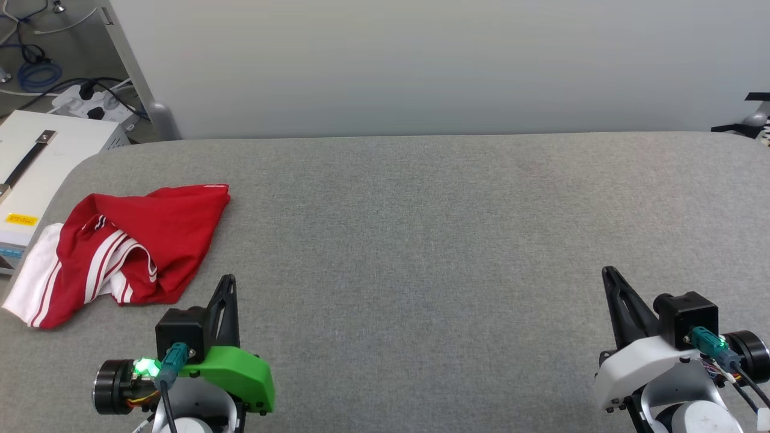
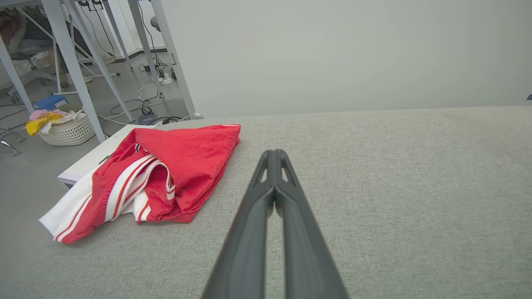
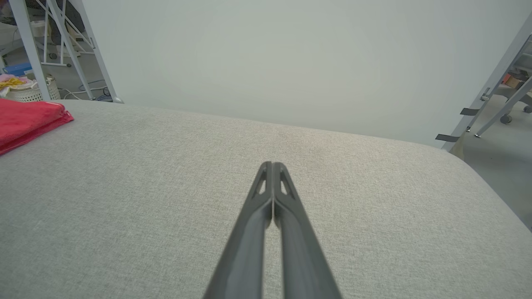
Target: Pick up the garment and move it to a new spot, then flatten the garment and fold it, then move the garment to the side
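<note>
Wide grey table [image 1: 421, 252], and the garment [image 1: 168, 228] lies bunched near its left edge. The left gripper [image 1: 228, 281] hovers just beside it, fingers pinched together on nothing. The right gripper [image 1: 607, 273] is well apart, likewise closed and empty.

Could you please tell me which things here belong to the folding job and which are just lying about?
Job: crumpled red jersey T-shirt with white striped sleeves; grey fabric tabletop; shut left gripper; shut right gripper.
Lying about: white perforated basket of clothes; white power strip; white box with yellow label; coiled blue cable.
</note>
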{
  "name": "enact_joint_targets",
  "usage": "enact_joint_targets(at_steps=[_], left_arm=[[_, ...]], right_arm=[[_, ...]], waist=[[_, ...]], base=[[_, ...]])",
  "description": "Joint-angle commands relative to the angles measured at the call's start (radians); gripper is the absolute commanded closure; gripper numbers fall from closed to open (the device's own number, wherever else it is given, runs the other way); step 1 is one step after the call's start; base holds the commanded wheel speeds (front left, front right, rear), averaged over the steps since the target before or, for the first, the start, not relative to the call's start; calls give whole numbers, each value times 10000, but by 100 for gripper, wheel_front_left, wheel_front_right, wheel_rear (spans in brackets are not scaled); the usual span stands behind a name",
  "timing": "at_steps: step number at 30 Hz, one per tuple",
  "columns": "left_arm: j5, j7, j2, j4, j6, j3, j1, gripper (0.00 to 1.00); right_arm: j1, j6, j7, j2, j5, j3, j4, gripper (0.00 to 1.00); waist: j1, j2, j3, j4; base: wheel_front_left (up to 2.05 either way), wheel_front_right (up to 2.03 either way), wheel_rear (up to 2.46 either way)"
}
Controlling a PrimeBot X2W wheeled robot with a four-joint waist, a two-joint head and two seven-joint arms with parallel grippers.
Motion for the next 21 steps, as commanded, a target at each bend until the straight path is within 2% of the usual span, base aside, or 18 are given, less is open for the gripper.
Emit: enact_joint_targets(at_steps=[1,21], left_arm=[[95,-9,-43,-24,43,5,-88,100],[95,-9,-43,-24,43,5,-88,100]], right_arm=[[73,-7,30,15,-97,-18,-37,100],[73,-7,30,15,-97,-18,-37,100]], waist=[[0,-1,0,0],[0,-1,0,0]], base=[[0,0,0],[0,0,0]])
